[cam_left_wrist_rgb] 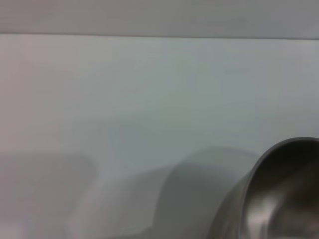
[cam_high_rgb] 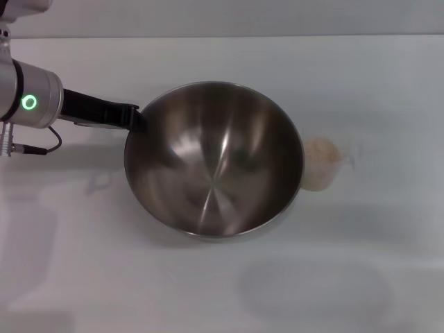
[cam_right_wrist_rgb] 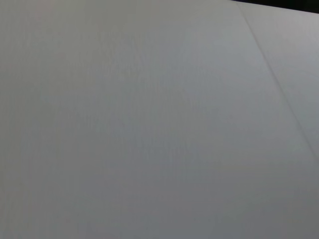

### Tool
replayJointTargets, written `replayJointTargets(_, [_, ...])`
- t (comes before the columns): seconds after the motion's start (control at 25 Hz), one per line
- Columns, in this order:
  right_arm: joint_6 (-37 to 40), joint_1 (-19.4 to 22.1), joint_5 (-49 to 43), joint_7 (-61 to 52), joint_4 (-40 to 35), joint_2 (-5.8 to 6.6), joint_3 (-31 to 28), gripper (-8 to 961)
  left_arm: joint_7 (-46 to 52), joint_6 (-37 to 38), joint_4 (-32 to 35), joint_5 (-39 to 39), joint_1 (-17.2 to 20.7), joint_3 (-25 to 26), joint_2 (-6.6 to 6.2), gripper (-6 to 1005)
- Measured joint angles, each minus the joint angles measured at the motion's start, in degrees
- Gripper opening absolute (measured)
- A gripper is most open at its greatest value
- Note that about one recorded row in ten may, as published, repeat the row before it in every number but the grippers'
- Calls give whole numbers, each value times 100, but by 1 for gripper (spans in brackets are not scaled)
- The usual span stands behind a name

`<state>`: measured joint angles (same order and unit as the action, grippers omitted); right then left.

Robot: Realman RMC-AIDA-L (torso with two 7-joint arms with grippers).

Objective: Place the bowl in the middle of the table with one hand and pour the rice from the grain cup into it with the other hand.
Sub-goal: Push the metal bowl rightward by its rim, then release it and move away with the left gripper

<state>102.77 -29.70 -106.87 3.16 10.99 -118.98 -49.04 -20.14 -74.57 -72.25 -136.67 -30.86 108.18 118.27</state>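
Note:
The large steel bowl (cam_high_rgb: 214, 158) is at the middle of the white table (cam_high_rgb: 361, 76), its opening tipped a little toward my head camera. My left gripper (cam_high_rgb: 137, 119) reaches in from the left, and its black fingers are closed on the bowl's left rim. The bowl's rim and inside also show in the left wrist view (cam_left_wrist_rgb: 285, 191). The clear grain cup (cam_high_rgb: 323, 164) stands just right of the bowl, partly hidden by its rim, with pale rice (cam_high_rgb: 319, 154) inside. My right gripper is out of view, and its wrist view shows only a plain pale panel.
The table's far edge (cam_high_rgb: 277, 36) runs along the back. A faint grey shadow (cam_high_rgb: 312, 291) lies on the tabletop at the front right.

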Motion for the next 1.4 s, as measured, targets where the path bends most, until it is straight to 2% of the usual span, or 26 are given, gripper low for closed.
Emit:
replayJointTargets(0.6, [33, -1, 0, 0, 27, -2, 9, 663, -20, 67, 402, -9, -163, 67, -21, 53])
replayJointTargets(0.76, [33, -1, 0, 0, 27, -2, 8, 663, -37, 64, 740, -2, -331, 160, -28, 54])
replayJointTargets(0.88, [34, -1, 0, 0, 26, -2, 8, 663, -78, 66, 799, 7, -365, 218, -26, 90])
replayJointTargets(1.04, [34, 12, 0, 0, 24, -5, 8, 663, -139, 66, 658, 26, -346, 239, -20, 138])
replayJointTargets(1.32, [42, 34, 0, 1, 29, -11, 8, 664, -148, -127, 535, 47, -357, 357, -21, 153])
replayJointTargets(1.4, [42, 35, -1, 1, 33, -11, 8, 664, -157, -248, 286, 77, -327, 415, -24, 157])
